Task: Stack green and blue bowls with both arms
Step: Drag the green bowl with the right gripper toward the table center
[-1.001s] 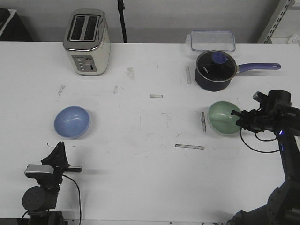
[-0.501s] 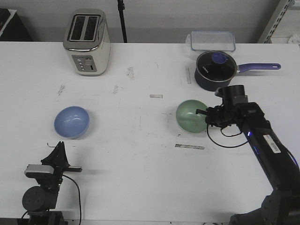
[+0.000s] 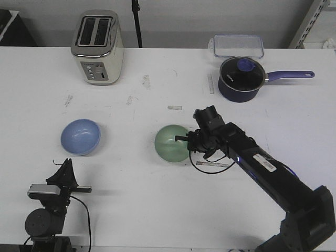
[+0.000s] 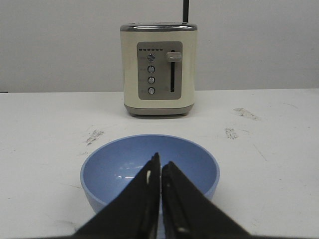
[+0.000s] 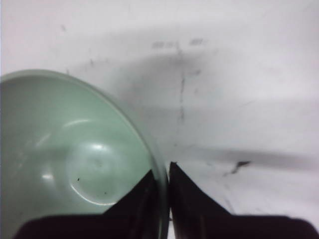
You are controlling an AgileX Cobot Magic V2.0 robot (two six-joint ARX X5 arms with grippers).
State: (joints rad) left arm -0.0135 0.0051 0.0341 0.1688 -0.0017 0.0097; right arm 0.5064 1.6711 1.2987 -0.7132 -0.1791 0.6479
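Your right arm (image 3: 262, 170) reaches far out toward the table's middle, its gripper (image 3: 185, 139) pinched on the green bowl (image 3: 172, 143) rim. Your left arm (image 3: 50, 207) sits folded low at the near edge, its gripper (image 4: 160, 172) closed

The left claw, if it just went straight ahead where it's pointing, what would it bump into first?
Most likely the blue bowl, right in front of the shut left claw. The toaster stands farther back on the same line.
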